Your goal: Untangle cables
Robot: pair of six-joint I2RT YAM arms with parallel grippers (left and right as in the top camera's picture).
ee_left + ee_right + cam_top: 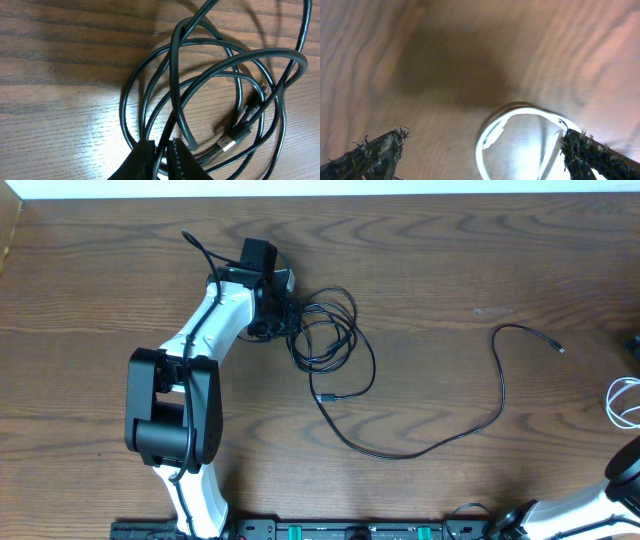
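A coiled black cable [328,330] lies left of the table's middle; in the left wrist view its loops [200,85] overlap, with a USB plug [227,145] among them. My left gripper [275,315] [161,149] is at the coil's left side, shut on one black strand. A black strand [440,442] snakes out of the coil toward the right. A white cable [625,402] lies at the right edge. In the right wrist view its bright loop [485,145] lies under my right gripper [482,147], whose fingers stand wide open and hold nothing.
The left arm [175,400] reaches up from the front edge. Part of the right arm [620,475] shows at the bottom right corner. Bare wooden tabletop [120,270] lies around the cables, bounded by its far edge [320,196].
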